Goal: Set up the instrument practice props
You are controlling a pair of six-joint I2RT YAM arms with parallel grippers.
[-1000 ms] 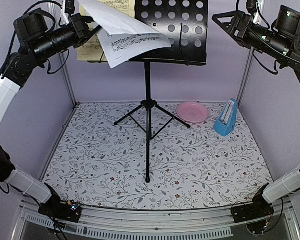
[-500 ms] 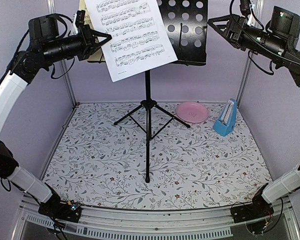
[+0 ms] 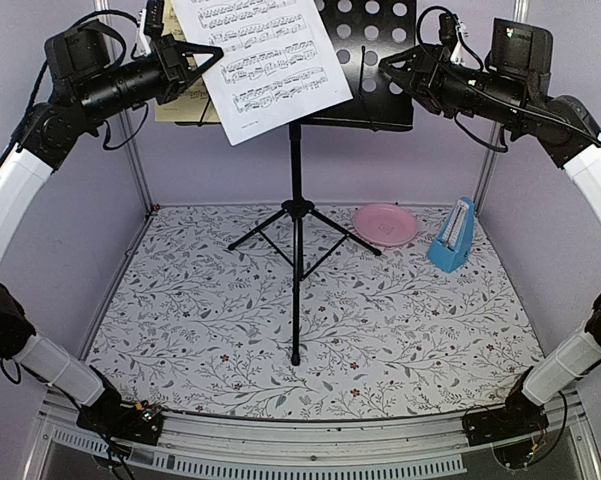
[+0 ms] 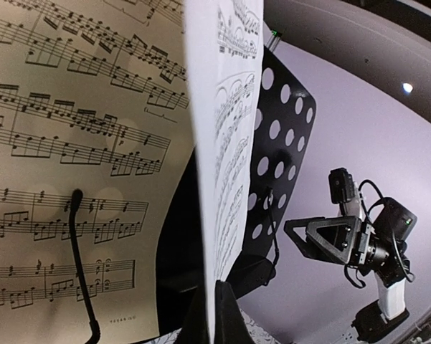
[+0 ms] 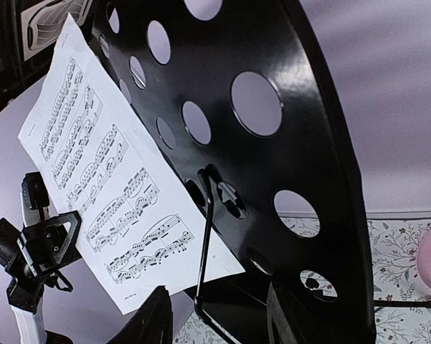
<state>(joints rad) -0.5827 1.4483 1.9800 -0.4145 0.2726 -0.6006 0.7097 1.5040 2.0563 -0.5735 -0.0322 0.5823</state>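
**Your left tool (image 3: 212,58) clamps the white sheet (image 3: 265,60) by its left margin in front of the music stand (image 3: 375,50), high above the tabletop's (image 3: 280,330) far edge.**

Gripping at the margin keeps the page upright and facing out, seemingly so it can settle on the ledge beside the pale-yellow sheet (image 3: 185,100) leaning at the stand's left. Your right tool (image 3: 392,68), jaws apart, hovers in front of the stand's right part, probably to steady it. The metronome (image 3: 452,235) sits near the far right corner.
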